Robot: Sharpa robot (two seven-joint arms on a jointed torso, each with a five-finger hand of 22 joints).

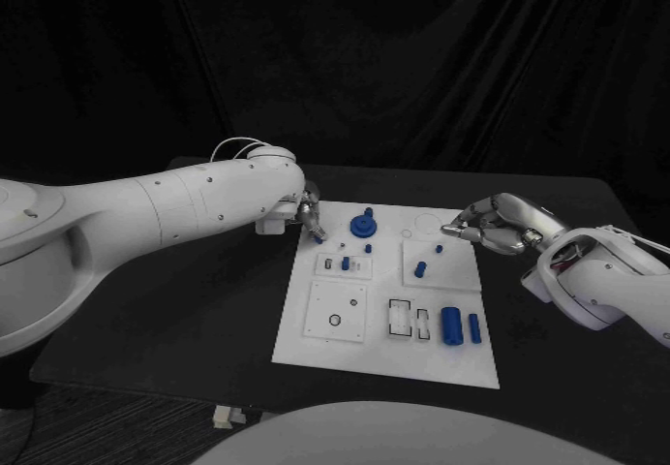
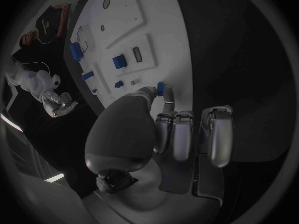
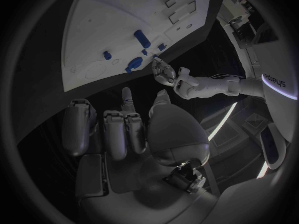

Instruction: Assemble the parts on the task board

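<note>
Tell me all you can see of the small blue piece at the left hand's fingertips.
The small blue piece is short, stubby and smooth, plastic by its look. The left hand pinches it between the thumb and a fingertip, with the other fingers curled in beside it. It sits over the task board at the far left corner, near the edge. Whether it touches the board I cannot tell.

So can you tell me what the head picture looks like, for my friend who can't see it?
Two white robot arms reach over a white board on a black table. The left hand holds a small blue piece at the board's far left corner, and the right hand hovers curled at its far right edge. More blue pieces sit on the board.
</note>
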